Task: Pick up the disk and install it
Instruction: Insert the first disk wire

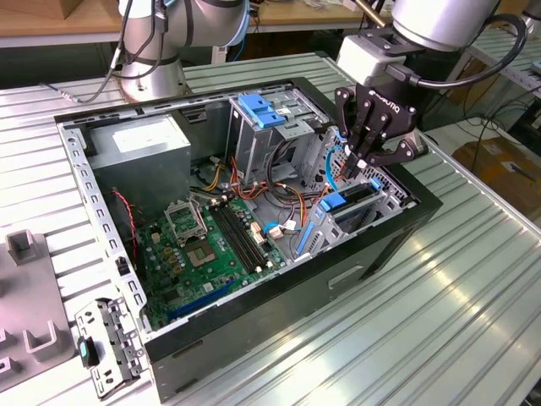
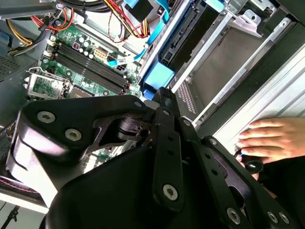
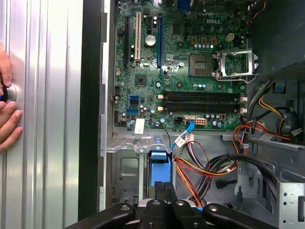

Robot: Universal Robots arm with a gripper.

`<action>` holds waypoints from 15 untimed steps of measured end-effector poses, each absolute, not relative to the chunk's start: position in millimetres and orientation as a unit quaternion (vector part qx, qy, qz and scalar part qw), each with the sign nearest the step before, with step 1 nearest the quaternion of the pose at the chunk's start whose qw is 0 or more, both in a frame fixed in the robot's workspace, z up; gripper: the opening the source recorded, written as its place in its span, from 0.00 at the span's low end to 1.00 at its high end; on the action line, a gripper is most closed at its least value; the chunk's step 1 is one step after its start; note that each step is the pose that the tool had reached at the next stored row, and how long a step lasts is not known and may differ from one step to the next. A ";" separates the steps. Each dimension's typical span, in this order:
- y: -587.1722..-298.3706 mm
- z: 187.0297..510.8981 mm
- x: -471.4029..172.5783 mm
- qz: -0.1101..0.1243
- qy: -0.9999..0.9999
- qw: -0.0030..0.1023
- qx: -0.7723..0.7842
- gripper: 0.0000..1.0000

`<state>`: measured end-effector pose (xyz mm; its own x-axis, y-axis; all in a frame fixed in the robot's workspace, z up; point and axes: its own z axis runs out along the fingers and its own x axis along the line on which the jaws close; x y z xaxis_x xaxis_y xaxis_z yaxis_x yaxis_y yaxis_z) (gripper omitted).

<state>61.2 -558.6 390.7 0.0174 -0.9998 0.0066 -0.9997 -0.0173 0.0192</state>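
Plainly the open computer case [image 1: 279, 309] has the disk [image 1: 353, 201] standing on edge in its metal bay [image 1: 390, 201], toward the exterior view's right. It is probably stiff, fairly heavy and shock-sensitive, so the blue side rails are the safest hold. The gripper [image 1: 351, 165] hovers just above, pinched together and empty.
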 end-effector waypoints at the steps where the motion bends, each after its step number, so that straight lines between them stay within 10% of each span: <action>1: -558.6 390.7 61.2 -0.004 -0.701 0.009 0.713 0.11; 15: -558.1 390.6 89.4 -0.003 -0.698 0.011 0.716 0.11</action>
